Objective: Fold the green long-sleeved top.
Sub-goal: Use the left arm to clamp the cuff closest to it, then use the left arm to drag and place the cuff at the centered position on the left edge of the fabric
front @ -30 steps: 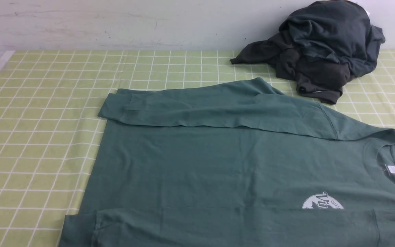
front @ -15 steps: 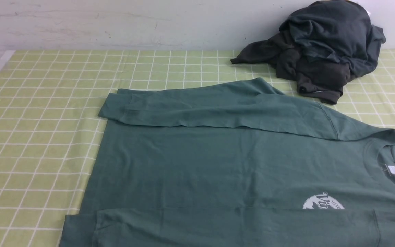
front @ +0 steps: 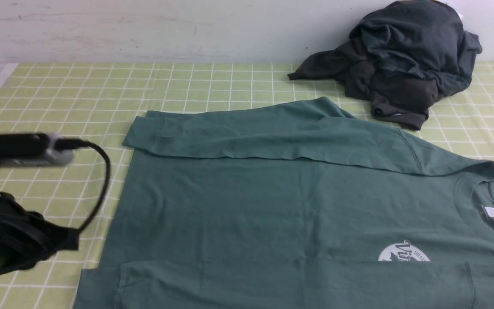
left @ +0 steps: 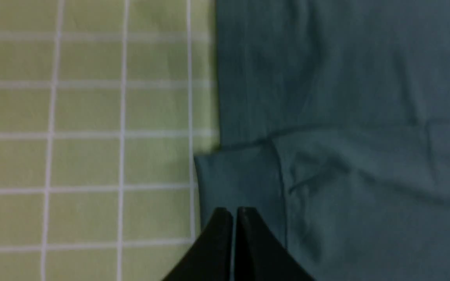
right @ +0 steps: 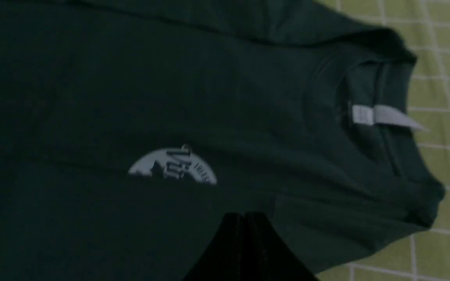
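Though slightly blurred, left claw (left: 233, 212) pinched together and empty at the near cuff (left: 236, 175) of the top (front: 281, 206). Right claw (right: 244, 217) likewise closed, gripping nothing, above the chest beside the logo (right: 172, 168). Top spread flat across the checked desk (front: 49, 107), with both sleeves (front: 272, 133) folded over the body and neck (front: 476, 193) to the right. Farther back, against the wall (front: 144, 30), a dark heap of clothes (front: 401, 60).

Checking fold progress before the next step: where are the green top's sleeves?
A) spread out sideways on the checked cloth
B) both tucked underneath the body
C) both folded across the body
C: the far sleeve and the near sleeve both lie over the green long-sleeved top, the near one hiding half the chest logo.
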Available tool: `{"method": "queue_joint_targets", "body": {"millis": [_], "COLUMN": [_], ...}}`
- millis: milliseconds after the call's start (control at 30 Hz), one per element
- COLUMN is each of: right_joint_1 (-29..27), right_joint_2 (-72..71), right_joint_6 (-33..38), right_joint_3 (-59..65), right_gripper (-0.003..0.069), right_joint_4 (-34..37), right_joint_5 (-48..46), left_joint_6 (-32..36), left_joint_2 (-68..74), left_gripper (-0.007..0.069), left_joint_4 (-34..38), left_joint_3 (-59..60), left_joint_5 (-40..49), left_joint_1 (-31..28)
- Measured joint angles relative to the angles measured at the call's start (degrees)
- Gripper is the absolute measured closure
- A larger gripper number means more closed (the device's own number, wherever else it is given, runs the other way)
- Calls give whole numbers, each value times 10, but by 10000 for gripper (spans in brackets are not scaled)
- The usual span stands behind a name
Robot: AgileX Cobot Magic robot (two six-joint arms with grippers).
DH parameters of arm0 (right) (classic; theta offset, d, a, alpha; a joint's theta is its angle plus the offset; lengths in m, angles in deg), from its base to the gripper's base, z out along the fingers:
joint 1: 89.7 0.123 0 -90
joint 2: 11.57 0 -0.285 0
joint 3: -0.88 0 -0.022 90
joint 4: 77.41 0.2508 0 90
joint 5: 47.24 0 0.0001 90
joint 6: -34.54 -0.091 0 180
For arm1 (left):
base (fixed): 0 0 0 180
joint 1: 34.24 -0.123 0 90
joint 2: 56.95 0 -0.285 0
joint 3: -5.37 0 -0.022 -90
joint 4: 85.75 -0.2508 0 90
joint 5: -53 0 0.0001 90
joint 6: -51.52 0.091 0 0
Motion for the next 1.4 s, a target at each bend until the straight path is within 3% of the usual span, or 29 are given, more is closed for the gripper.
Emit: {"method": "queue_joint_targets", "body": {"millis": [67, 167, 300, 400, 533, 733, 800, 1067, 1200, 1400], "right_joint_1": [15, 43, 54, 54, 54, 54, 54, 54, 54, 54], "right_joint_2": [17, 41, 42, 42, 42, 42, 42, 42, 42, 42], "right_joint_6": [30, 87, 104, 105, 107, 107, 107, 108, 108, 108], "right_joint_3": [0, -2, -2, -2, -2, -2, -2, -2, -2, -2], "right_gripper": [670, 670, 669, 669, 669, 669, 669, 669, 669, 669], "right_joint_4": [17, 49, 52, 52, 54, 66, 67, 67, 67, 68], "right_joint_5": [0, 32, 69, 84, 93, 96, 96, 96, 100, 102], "left_joint_6": [4, 4, -5, -16, -18, -17, -16, -11, 23, 62], "left_joint_2": [41, 117, 167, 199, 233, 252, 243, 155, 128, 182], "left_gripper": [577, 456, 316, 261, 296, 556, 597, 608, 608, 608], "left_joint_4": [2, 6, 7, 6, 7, 31, 31, 26, 25, 20], "left_joint_3": [0, 0, 0, -2, -2, -7, -8, -51, -94, -171], "left_joint_5": [-1, -42, -85, -103, -117, -126, -126, -107, -115, -164], "left_joint_1": [0, 0, 0, 0, 0, 1, 2, 8, 21, 25]}}
